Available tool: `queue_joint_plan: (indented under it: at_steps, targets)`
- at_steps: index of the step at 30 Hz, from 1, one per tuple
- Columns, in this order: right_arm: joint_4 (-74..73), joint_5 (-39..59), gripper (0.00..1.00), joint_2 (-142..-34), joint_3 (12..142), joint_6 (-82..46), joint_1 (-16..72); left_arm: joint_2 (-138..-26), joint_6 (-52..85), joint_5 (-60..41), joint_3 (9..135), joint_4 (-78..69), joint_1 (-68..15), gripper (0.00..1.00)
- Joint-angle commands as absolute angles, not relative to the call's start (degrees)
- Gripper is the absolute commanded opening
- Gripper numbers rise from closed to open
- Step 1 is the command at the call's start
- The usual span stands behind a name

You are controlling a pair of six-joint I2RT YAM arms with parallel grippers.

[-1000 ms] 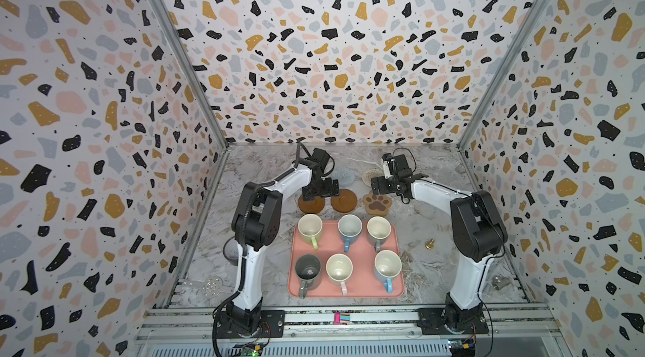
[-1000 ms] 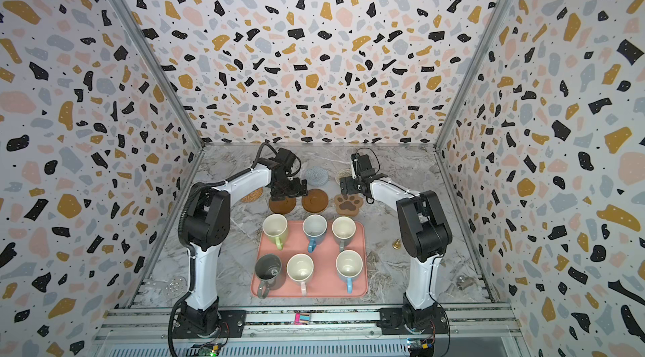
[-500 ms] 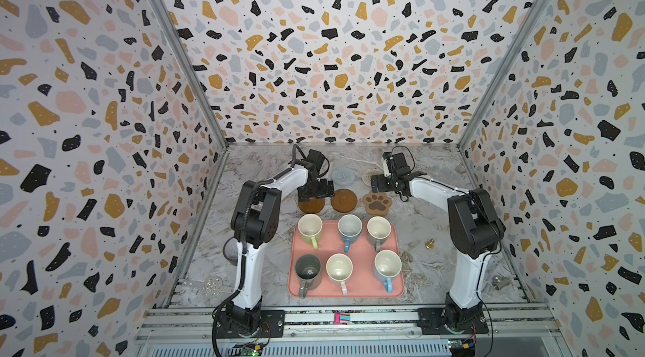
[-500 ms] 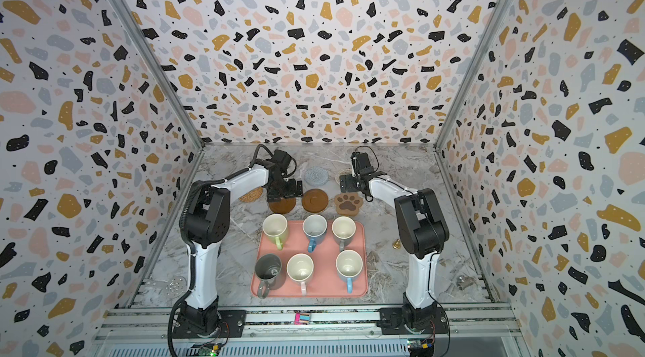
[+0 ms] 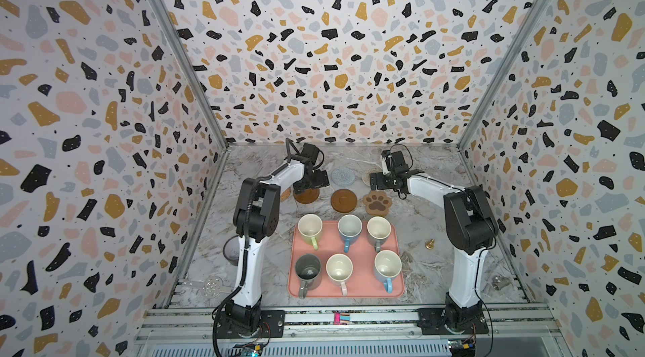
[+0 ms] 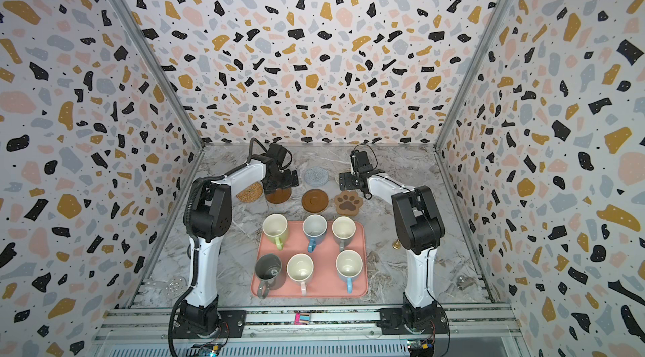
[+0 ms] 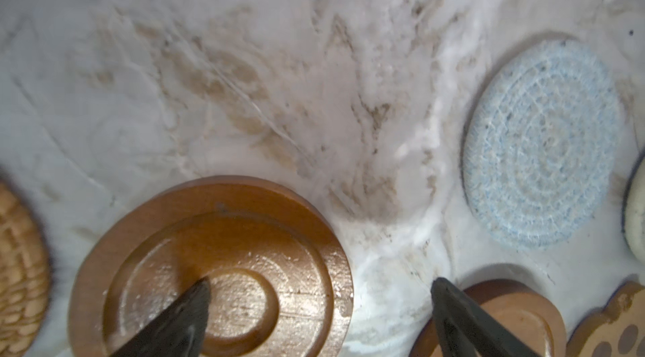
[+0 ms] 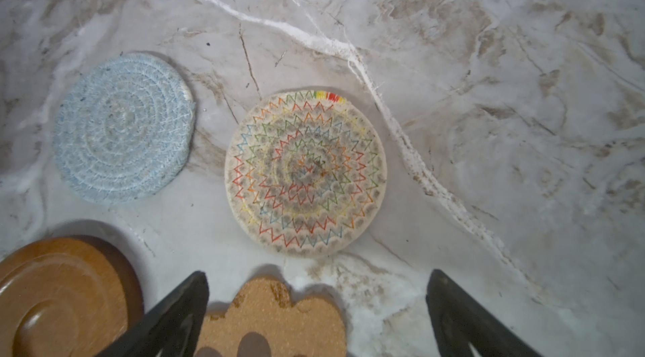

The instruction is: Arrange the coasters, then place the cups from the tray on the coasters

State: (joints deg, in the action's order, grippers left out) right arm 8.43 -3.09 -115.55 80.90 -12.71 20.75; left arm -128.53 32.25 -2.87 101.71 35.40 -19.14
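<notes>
pink tray (image 5: 364,285): we count six cups (image 5: 310,227) on it.
left gripper (image 7: 321,283): released, empty, partly over a wooden coaster (image 7: 244,233).
right gripper (image 8: 317,273): released, empty, near the paw coaster (image 8: 279,313).

left wrist | tan woven coaster (image 7: 19,268), cream coaster (image 7: 637,213) | edge-cut

A robot test booth: terrazzo-print walls (image 5: 314,58) box in a marble-look table (image 5: 429,268), with two arms (image 5: 249,268) bolted to an aluminium rail (image 5: 384,320).
</notes>
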Motion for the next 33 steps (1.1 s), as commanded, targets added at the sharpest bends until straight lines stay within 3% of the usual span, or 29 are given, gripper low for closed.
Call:
queue_joint_plan:
  at_steps: [1, 19, 33]
  targets:
    - [8.8, -2.3, 0.99, -116.1, 84.2, -12.0, 19.8, -129.8, 34.0, -1.5, 102.9, 33.2, -19.0, 1.00]
    - [10.6, -0.6, 0.99, -116.8, 86.6, -10.3, 18.3, -129.2, 35.4, -5.8, 99.2, 29.2, -23.7, 1.00]
    - [9.7, 0.4, 0.99, -116.4, 84.8, -10.2, 17.9, -127.3, 37.9, -1.4, 96.5, 29.9, -24.2, 1.00]
